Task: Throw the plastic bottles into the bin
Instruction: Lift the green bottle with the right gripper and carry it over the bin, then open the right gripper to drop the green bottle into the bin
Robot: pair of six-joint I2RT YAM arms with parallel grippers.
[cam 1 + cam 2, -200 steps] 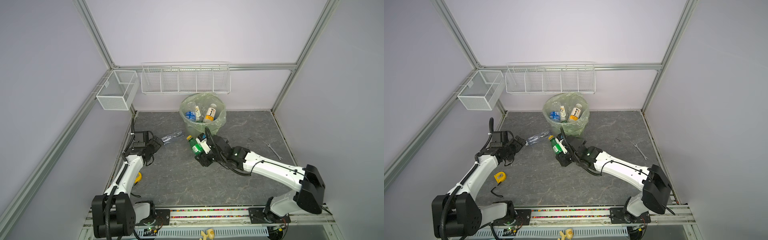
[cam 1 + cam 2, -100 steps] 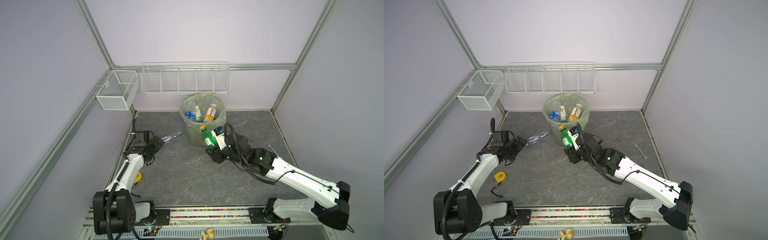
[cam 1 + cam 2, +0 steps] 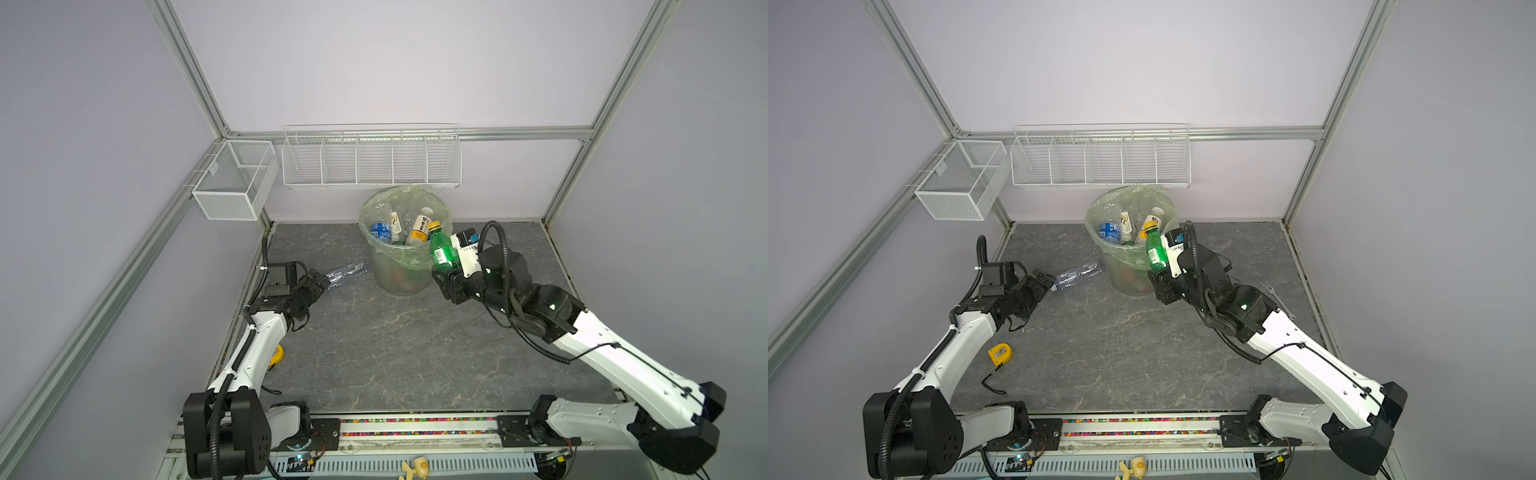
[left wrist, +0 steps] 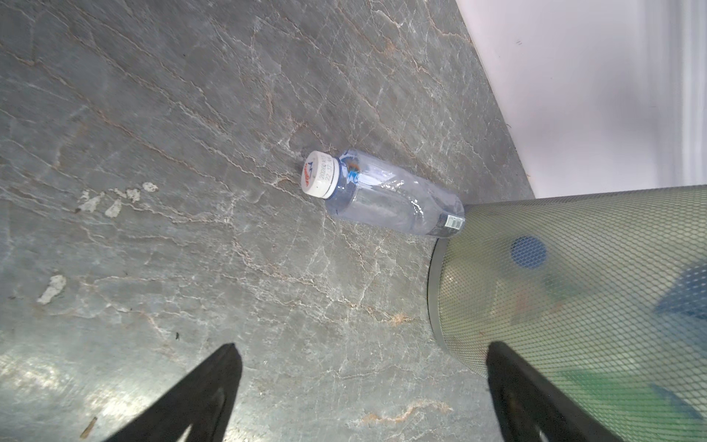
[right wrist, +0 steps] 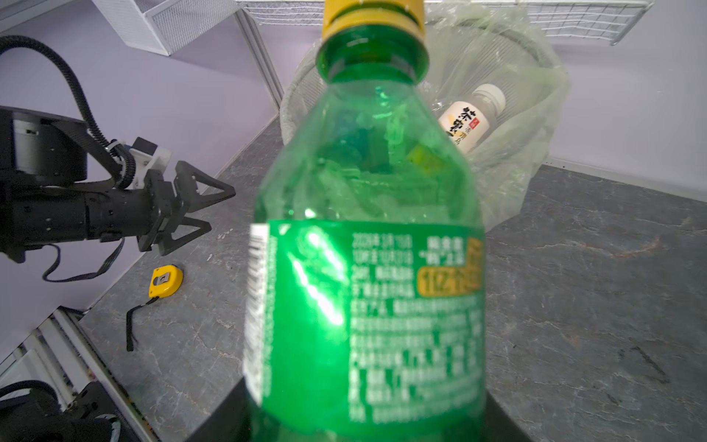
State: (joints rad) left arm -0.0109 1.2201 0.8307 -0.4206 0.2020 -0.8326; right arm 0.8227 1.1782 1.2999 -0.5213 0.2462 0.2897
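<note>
Right gripper (image 3: 445, 272) is clamped on the lower body of the green bottle (image 3: 440, 249), jaws closed around it. The bottle is upright with a slight tilt, yellow cap up. In both top views it sits centre frame, off the floor, against the right side of the bin (image 3: 395, 276), with the cap about level with the rim. In the right wrist view the bottle (image 5: 367, 268) fills the middle and the bin's bag-lined mouth is behind it.

The bin stands upper centre of the frame, under the long wire basket (image 3: 372, 160). A smaller mesh basket (image 3: 235, 183) hangs to the upper left. Inside the bin I see a blue-label bottle (image 3: 380, 230) and a white-and-orange one (image 3: 420, 226), plus more lower down that are too blurred to sort.

Left gripper (image 3: 322, 280) is wide open with nothing between the jaws, low over the floor at centre left. Its tips point at the clear bottle (image 3: 347, 272), which lies on its side between the gripper and the bin, white cap toward the gripper. In the left wrist view the bottle (image 4: 390, 199) is ahead of the open jaws, not between them. Its base end runs behind the bin wall there, so contact with the bin is unclear, probably just beside it.

A yellow tape measure (image 3: 1000, 354) is on the floor at lower left, next to the left arm.
</note>
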